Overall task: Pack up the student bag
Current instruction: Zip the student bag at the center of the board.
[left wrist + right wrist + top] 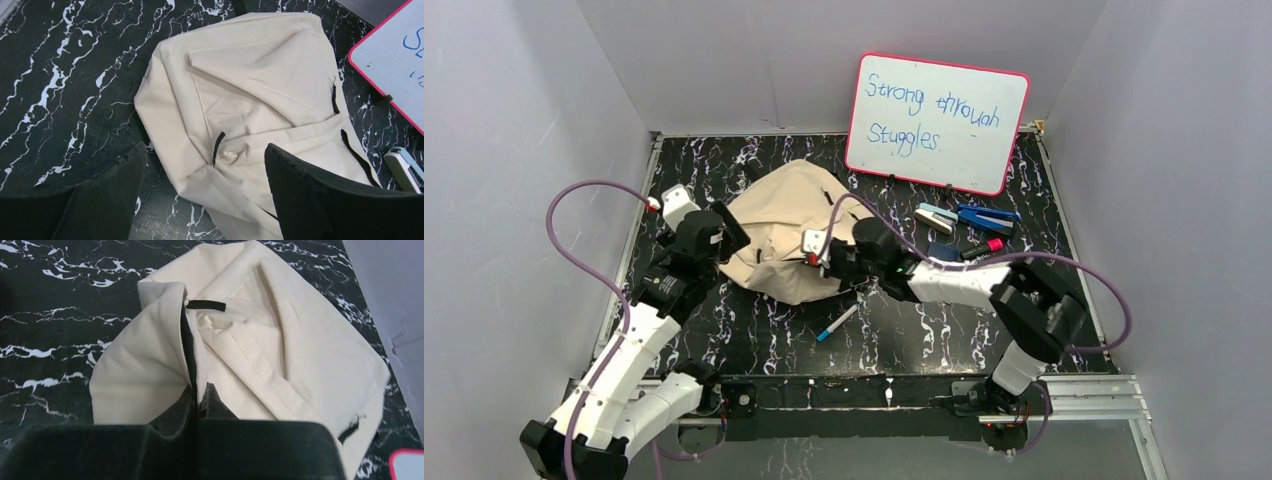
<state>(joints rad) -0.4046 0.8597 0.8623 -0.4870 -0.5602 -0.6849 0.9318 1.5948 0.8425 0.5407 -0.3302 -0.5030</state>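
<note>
- The bag (789, 235) lies crumpled on the marbled table (754, 340), toward its far left, just left of the whiteboard (937, 122).
- The left gripper (206, 150) hangs over the bag's left side with its fingers (107, 192) spread wide and nothing between them (released).
- The right gripper (199, 397) is pinched tight on a raised fold of the bag's fabric, right at the dark slit of its opening.
- A pen (837, 323) lies on the table just near of the bag.
- A white stapler (936, 219) and a blue stapler (987, 216) sit right of the bag, below the whiteboard.
</note>
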